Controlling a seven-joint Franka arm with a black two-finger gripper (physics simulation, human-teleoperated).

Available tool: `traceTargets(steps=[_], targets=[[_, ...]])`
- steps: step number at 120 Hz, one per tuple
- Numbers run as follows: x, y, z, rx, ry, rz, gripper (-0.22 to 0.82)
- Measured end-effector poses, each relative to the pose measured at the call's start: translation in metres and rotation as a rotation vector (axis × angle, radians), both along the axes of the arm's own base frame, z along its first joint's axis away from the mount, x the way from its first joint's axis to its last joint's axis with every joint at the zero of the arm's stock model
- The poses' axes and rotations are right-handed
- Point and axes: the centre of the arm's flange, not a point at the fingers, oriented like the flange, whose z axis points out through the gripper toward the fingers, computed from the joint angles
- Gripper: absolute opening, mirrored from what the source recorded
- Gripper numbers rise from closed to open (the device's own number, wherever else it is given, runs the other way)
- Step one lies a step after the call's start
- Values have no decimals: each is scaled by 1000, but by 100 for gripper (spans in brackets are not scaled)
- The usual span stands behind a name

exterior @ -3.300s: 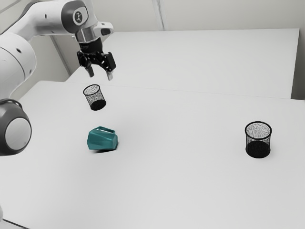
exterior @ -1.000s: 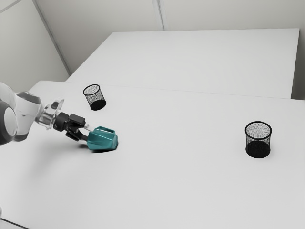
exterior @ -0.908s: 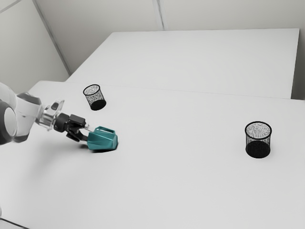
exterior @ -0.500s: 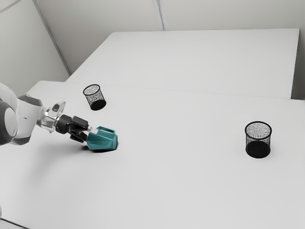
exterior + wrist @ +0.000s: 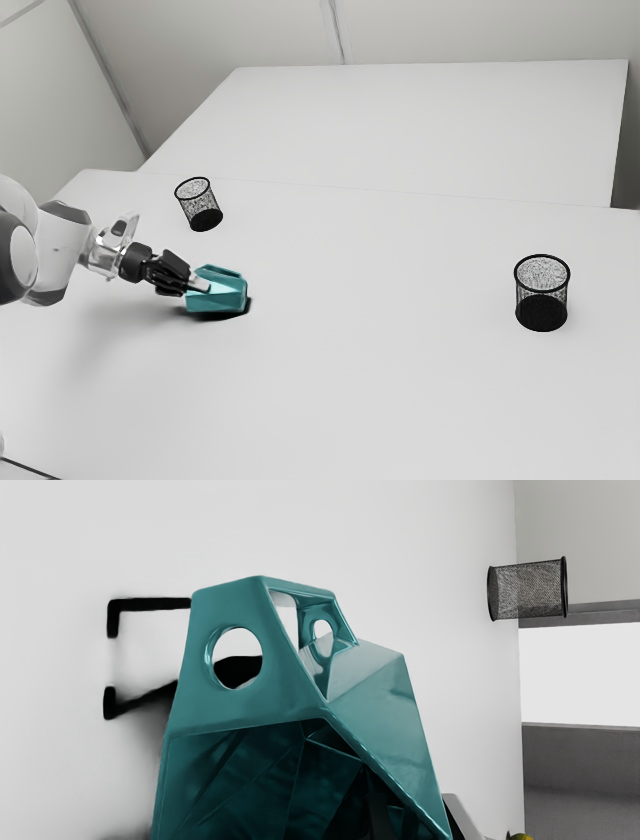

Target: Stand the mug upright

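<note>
Across the exterior view spreads the white table (image 5: 380, 400), with another flat white surface (image 5: 420, 130) beyond it. From the exterior view's left comes the pale arm (image 5: 55, 250), reaching low over the tabletop. At its end the black gripper (image 5: 202, 285) is closed on the wall of the mug: in the wrist view one finger (image 5: 378, 822) is inside the mouth and the other finger (image 5: 464, 822) is against the outside. Two black mesh bins stand on the table, the right bin (image 5: 541, 295) well apart from the mug, the left bin (image 5: 199, 206) nearer, beyond it in the exterior view. The teal mug (image 5: 228, 293) lies on its side, mouth toward the gripper, a dark shadow beside it; whether it touches the table, I cannot tell. Smallest is a yellowish round thing (image 5: 521, 837), partly visible near the outer finger.
</note>
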Motion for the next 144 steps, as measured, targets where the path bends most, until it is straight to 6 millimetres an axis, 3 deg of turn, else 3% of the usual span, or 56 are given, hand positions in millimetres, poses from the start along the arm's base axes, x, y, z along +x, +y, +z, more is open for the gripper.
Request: traceTargets(steps=[17,37,58,90,105,144], targets=[[3,-1,8,5,-15,-5,-13],[16,-16,32,27,-63,-42,-16],[34,-56,68,123,-112,-153,-17],[40,-126,132,500,-156,-446,-18],[43,-149,137,657,-173,-531,-18],[35,-203,125,986,-277,-653,-18]])
